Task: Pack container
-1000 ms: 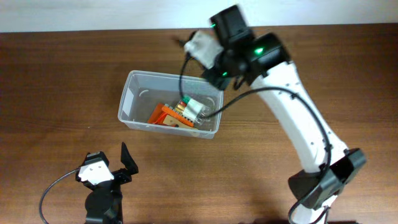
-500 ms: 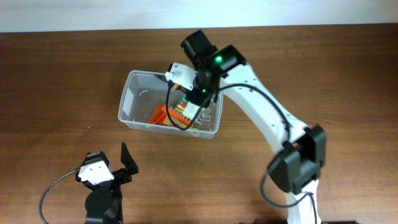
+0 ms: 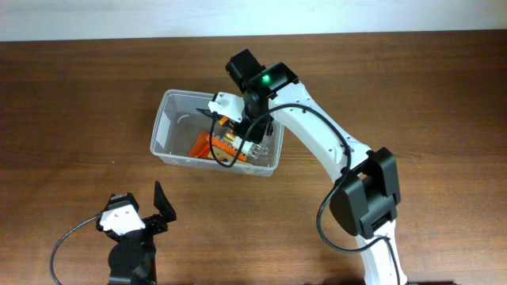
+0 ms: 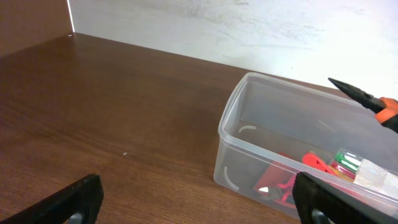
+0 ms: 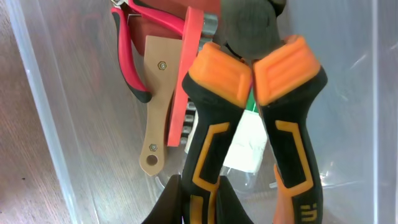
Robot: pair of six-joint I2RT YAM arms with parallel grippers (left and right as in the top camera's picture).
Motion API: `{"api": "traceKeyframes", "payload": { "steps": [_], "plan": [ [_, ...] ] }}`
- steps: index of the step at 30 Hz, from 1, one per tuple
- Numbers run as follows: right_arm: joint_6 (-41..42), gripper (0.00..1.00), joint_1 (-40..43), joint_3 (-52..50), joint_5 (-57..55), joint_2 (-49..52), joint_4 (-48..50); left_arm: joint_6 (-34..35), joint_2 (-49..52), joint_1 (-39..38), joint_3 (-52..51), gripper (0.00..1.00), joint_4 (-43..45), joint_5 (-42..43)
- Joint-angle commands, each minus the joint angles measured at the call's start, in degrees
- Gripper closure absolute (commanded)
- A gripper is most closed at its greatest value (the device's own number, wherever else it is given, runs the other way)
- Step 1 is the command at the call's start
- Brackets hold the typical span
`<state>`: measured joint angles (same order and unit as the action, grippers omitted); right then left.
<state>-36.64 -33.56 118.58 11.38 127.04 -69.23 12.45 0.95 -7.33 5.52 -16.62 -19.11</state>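
Note:
The container (image 3: 161, 134) is a clear plastic tub on the brown table; it also shows in the left wrist view (image 4: 239, 152) and the right wrist view (image 5: 34, 93). My right gripper (image 3: 236, 131) is inside its right half, shut on one handle of orange-and-black pliers (image 5: 273, 74), held just above the contents. The pliers' black nose and orange grip show over the tub in the left wrist view (image 4: 373, 102). My right fingers (image 5: 198, 205) clamp the left handle. My left gripper (image 3: 142, 212) is open and empty near the front left, its fingers (image 4: 199, 211) apart.
In the tub lie red-handled pliers (image 5: 132, 59), a tan-handled tool (image 5: 155, 112), a red piece (image 5: 186, 68) and a small clear box with green bits (image 5: 249, 134). A white wall (image 4: 249, 25) borders the table's far edge.
My right arm has swung left and down, bringing the pliers from above the tub's far right rim into the tub. The left arm has not moved.

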Motion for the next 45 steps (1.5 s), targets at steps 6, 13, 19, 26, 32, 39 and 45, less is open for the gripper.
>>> {"api": "traceKeyframes", "payload": {
  "steps": [6,13,19,26,32,39,45],
  "plan": [
    [-0.4,0.48,-0.6,0.0,2.7,1.0,0.0,-0.5,-0.3,-0.2,-0.2,0.01,-0.1,-0.2],
    [7.8,0.35,-0.4,7.2,-2.0,-0.7,-1.9,-0.5,-0.3,-0.2,-0.2,0.01,-0.1,-0.2],
    [20.0,0.3,4.5,25.2,-10.6,-2.6,-10.8,-0.5,-0.3,-0.2,-0.2,0.01,-0.1,-0.2],
    [23.9,0.0,18.2,34.3,-11.6,-2.7,-20.0,-0.5,-0.3,-0.2,-0.2,0.01,-0.1,-0.2],
    [27.1,0.01,29.9,34.3,-7.6,-2.7,-21.2,-0.5,-0.3,-0.2,-0.2,0.01,-0.1,-0.2],
    [27.1,0.01,35.4,34.2,-6.4,-2.7,-21.4,-0.5,-0.3,-0.2,-0.2,0.01,-0.1,-0.2],
    [27.1,0.01,35.9,34.2,-6.5,-2.7,-21.4,-0.5,-0.3,-0.2,-0.2,0.01,-0.1,-0.2]
  ]
}}
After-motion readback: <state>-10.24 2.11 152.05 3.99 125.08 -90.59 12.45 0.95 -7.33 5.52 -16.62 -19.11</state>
